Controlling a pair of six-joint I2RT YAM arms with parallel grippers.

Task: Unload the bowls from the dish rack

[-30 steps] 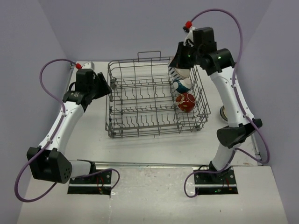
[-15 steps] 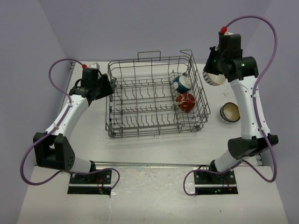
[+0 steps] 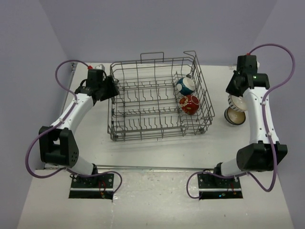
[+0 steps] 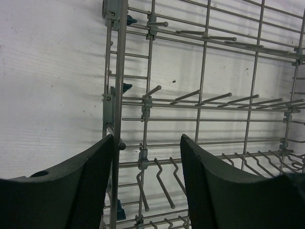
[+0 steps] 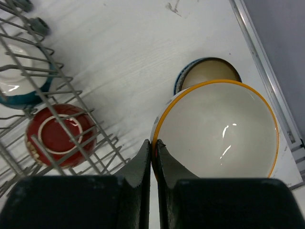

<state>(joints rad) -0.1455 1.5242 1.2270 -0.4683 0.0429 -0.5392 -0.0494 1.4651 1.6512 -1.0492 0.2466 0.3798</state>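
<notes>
Grey wire dish rack [image 3: 143, 107]: two glazed round bowls inside, red bowl [image 3: 190, 104], teal-white bowl [image 3: 185, 86]. Right tool [image 5: 153, 143] clamped on rim of white yellow-rimmed bowl [image 5: 219, 129], above brown bowl [image 5: 209, 71] on counter [image 5: 119, 47]. Left tool [image 4: 147, 138] spread, astride rack wall.

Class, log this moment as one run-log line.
right claw: shut on striped bowl, by brown bowl | left claw: open at dish rack | in rack: teal-white bowl, red bowl

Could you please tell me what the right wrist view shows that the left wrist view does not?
Right wrist only: the right tool pinching the rim of an orange-rimmed bowl over a cream-lined bowl on the table, plus a red bowl and a teal-white bowl in the dish rack. Left wrist only: the left tool, open, straddling a side wire. Both: the dish rack and the table.
</notes>
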